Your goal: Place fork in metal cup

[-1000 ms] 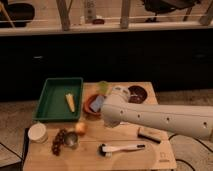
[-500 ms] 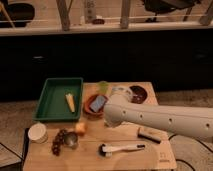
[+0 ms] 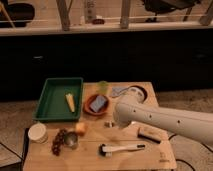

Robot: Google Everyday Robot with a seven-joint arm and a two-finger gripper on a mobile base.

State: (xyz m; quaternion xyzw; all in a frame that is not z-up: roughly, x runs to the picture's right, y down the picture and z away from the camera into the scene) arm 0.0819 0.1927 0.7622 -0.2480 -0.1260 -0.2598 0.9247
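Note:
The metal cup [image 3: 71, 140] stands near the table's front left, between dark grapes [image 3: 60, 141] and an orange fruit [image 3: 80, 128]. My white arm reaches in from the right, and its rounded end [image 3: 129, 111] hangs over the middle of the table. The gripper [image 3: 111, 122] is mostly hidden under that end, to the right of the cup and apart from it. A small grey thing [image 3: 107, 123] shows at the arm's left edge. I cannot tell whether it is the fork.
A green tray [image 3: 50, 107] with a yellow item sits at the back left. A pale green cup [image 3: 103, 86], a brown bowl [image 3: 89, 107] with a blue sponge and a dark brown bowl [image 3: 136, 92] stand behind. A white tub [image 3: 38, 132], a white-handled brush [image 3: 122, 148] and a brown block [image 3: 149, 134] lie in front.
The arm's rounded end has drawn a little to the right, uncovering the small grey thing at its left edge. The other things have not moved.

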